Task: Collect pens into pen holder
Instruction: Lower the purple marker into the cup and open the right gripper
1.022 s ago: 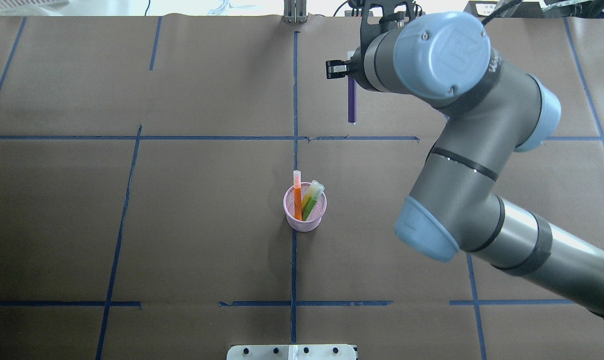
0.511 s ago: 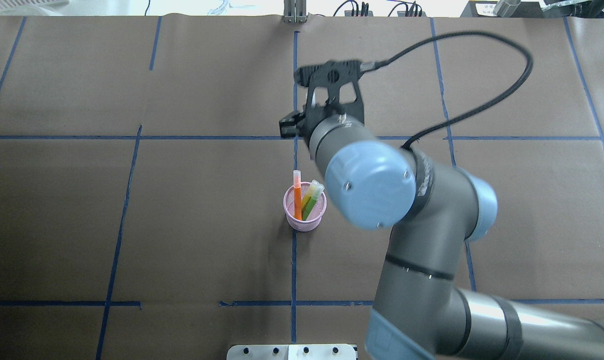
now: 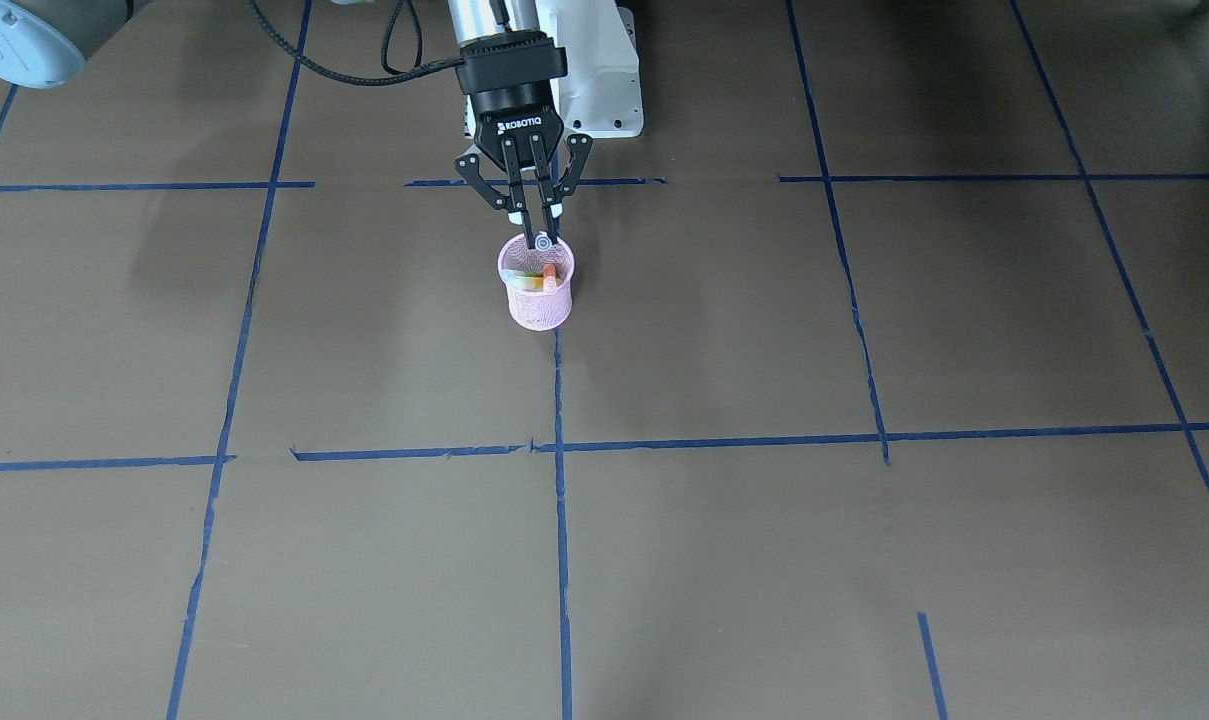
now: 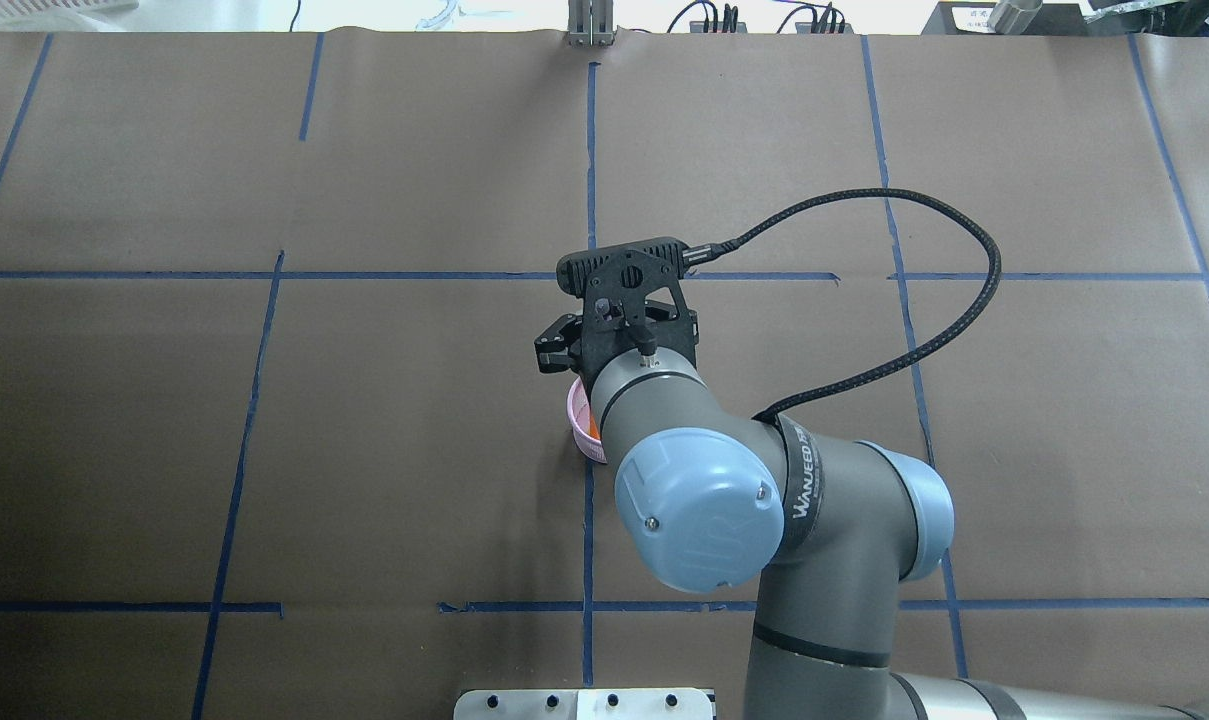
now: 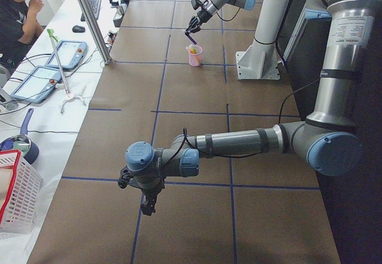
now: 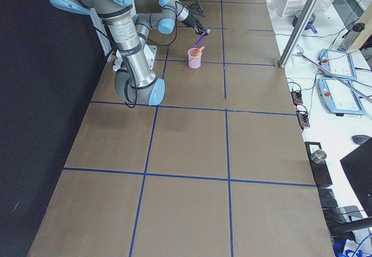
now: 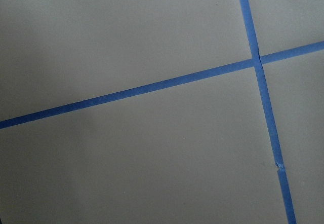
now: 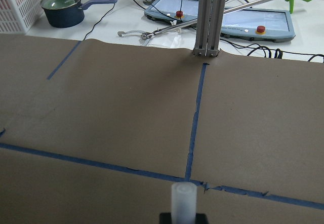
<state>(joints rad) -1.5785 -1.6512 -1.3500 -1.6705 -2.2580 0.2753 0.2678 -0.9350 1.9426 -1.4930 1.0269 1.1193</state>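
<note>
The pink mesh pen holder (image 3: 539, 300) stands at the table's middle on a blue tape line. An orange pen (image 3: 550, 272) and a green pen (image 3: 524, 280) lean inside it. My right gripper (image 3: 534, 215) hangs just above the holder's rim, shut on the purple pen (image 6: 201, 36), which tilts over the holder. The pen's pale cap end (image 8: 183, 198) shows in the right wrist view. In the overhead view my right wrist hides most of the holder (image 4: 576, 420). My left gripper (image 5: 147, 207) hangs low over the table far from the holder; I cannot tell its state.
The brown paper table carries a grid of blue tape. An aluminium post (image 8: 207, 16) stands at the far edge, with tablets and cables beyond it. The white robot base (image 3: 594, 70) sits behind the holder. A white basket (image 5: 15, 192) and a seated person (image 5: 18, 13) are beside the table.
My right arm has carried the purple pen back to the pen holder. It now covers the holder in the overhead view.
</note>
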